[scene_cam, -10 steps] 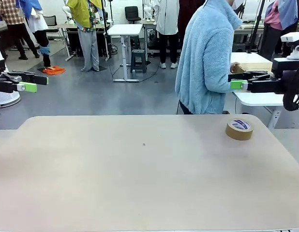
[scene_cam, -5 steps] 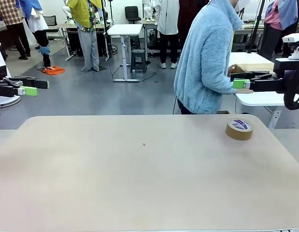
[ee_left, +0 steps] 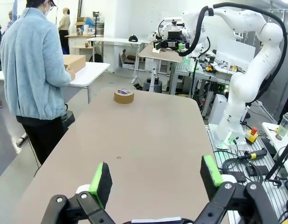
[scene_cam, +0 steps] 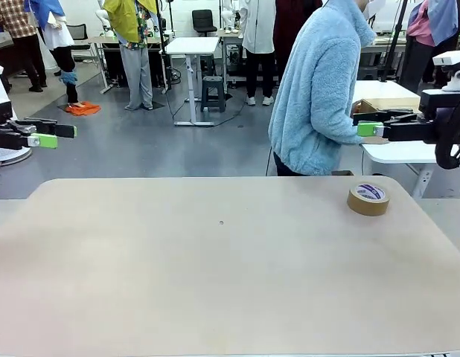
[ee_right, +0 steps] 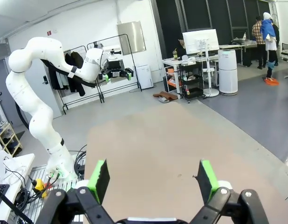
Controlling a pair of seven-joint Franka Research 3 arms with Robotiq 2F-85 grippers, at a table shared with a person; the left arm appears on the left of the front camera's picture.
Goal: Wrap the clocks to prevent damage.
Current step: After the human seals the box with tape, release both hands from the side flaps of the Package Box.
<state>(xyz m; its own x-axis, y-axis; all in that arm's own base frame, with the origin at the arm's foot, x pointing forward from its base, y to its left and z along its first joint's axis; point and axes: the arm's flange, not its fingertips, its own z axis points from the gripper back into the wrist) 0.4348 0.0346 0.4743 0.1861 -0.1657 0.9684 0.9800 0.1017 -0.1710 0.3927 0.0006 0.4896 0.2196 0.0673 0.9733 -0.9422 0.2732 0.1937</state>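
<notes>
Two end effectors hang released above the bench's sides: the left end effector and the right end effector. One brown tape roll lies on the beige bench, near the person in a light blue fleece jacket.

A tape roll lies on the table at its far right. A person stands behind the far edge, right of middle, facing a box on a side table farther right.
</notes>
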